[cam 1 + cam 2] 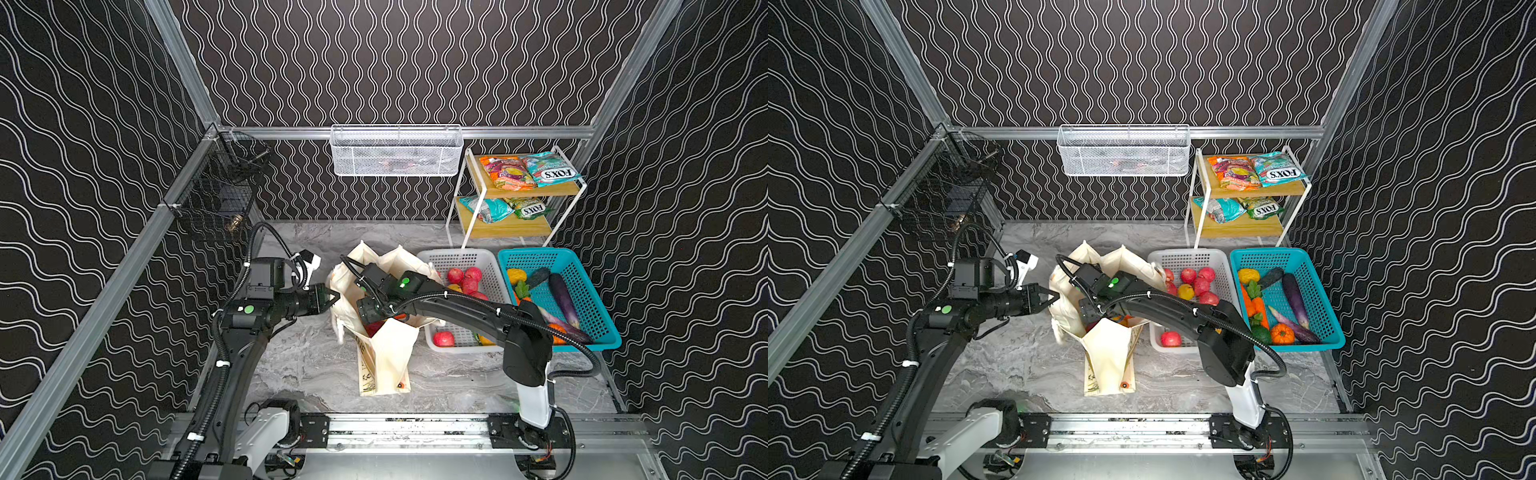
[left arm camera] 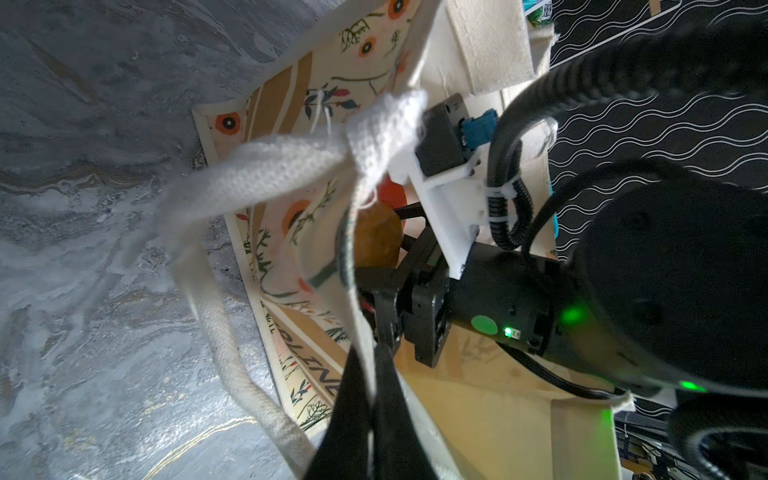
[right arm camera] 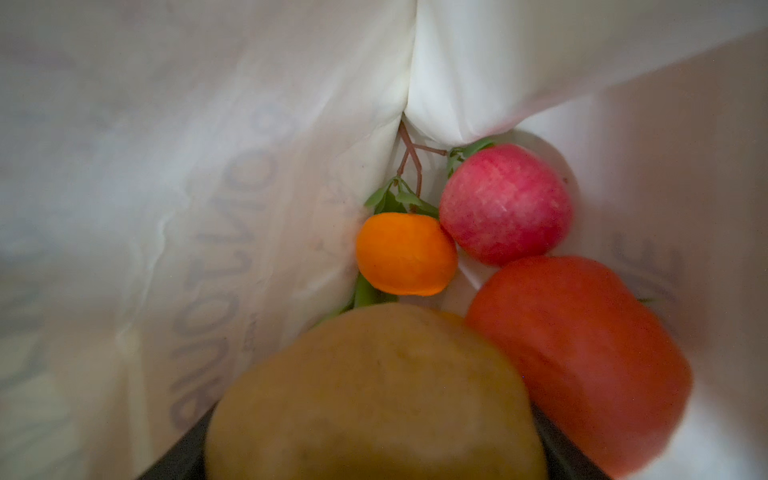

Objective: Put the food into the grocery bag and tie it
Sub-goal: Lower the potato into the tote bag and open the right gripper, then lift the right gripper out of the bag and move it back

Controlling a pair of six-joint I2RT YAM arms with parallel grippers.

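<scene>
The grocery bag [image 1: 386, 353] [image 1: 1106, 357] stands open mid-table, cream canvas with flower print [image 2: 291, 124]. My left gripper [image 1: 334, 297] [image 2: 372, 357] is shut on the bag's left rim and holds the mouth apart. My right gripper [image 3: 370, 436] reaches down inside the bag, its fingers shut around a yellow pear [image 3: 374, 386] [image 2: 374, 237]. Below it on the bag's bottom lie an orange [image 3: 405, 253], a pink-red fruit [image 3: 505, 203] and a red tomato [image 3: 582, 353]. The bag's thick cream handles [image 2: 270, 166] hang outside. Snack packets [image 1: 505, 172] [image 1: 548, 168] lie on the shelf.
A white plastic basket [image 1: 457, 257] with red fruit stands right of the bag, and a teal basket [image 1: 582, 266] of vegetables beside it. The two-tier shelf [image 1: 519, 226] stands behind them. A white mesh basket [image 1: 397, 151] hangs on the back rail, a black wire basket [image 1: 220, 195] on the left rail.
</scene>
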